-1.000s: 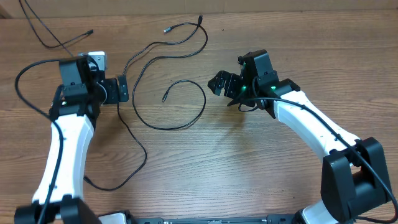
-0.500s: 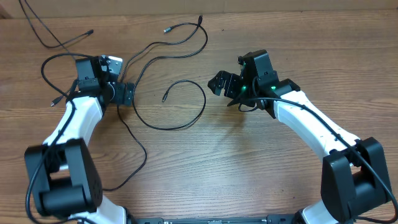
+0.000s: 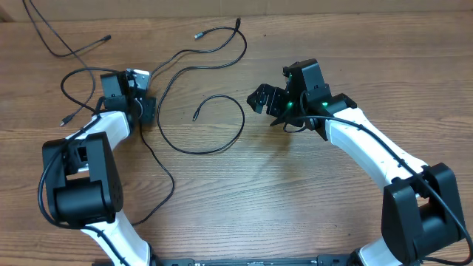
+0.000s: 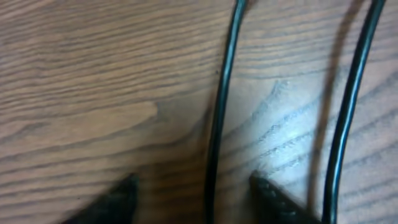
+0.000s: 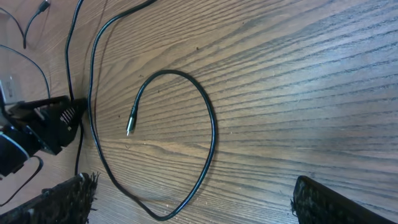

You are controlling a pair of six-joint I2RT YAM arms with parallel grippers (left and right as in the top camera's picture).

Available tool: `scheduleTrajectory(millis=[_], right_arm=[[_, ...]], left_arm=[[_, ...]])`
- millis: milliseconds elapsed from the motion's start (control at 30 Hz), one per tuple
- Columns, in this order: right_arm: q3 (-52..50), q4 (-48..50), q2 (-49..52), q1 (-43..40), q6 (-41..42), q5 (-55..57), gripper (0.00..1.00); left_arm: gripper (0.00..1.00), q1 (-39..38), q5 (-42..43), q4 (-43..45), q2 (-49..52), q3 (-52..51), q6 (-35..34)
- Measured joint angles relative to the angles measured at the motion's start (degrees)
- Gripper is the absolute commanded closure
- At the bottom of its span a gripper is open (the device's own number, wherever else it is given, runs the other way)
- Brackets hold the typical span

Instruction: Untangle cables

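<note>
Overhead, near to far. Cable A starts by the near-left edge of the bench, snakes away from it and runs into the left gripper.

Left wrist: fingers are apart and cable A passes between the tips. It's not pinched, so nothing is held. Cable B lies just beside the other fingertip, roughly parallel, and crowds that side.

Mid-bench, cable B forms an open loop. Its plug sits inside the loop, apart from both grippers.

Right gripper is just right of that loop. Right wrist: fingers are spread wide and empty, with the loop and plug framed between them.

Left arm's own wire arcs just left of the left gripper.

Farther out, A and B curve toward the far edge, running close together. Can't tell if they cross.

Two cable strands cross in the far-left corner, and one runs down to a plug just left of the left gripper.
</note>
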Motion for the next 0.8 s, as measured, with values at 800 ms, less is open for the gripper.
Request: scheduleTrajectory(millis=[800], right_arm=[[0.00, -0.46, 0.00, 0.00, 0.00, -0.02, 0.00]], left_arm=[[0.96, 0.94, -1.01, -47.47, -16.68, 40.76, -8.76]])
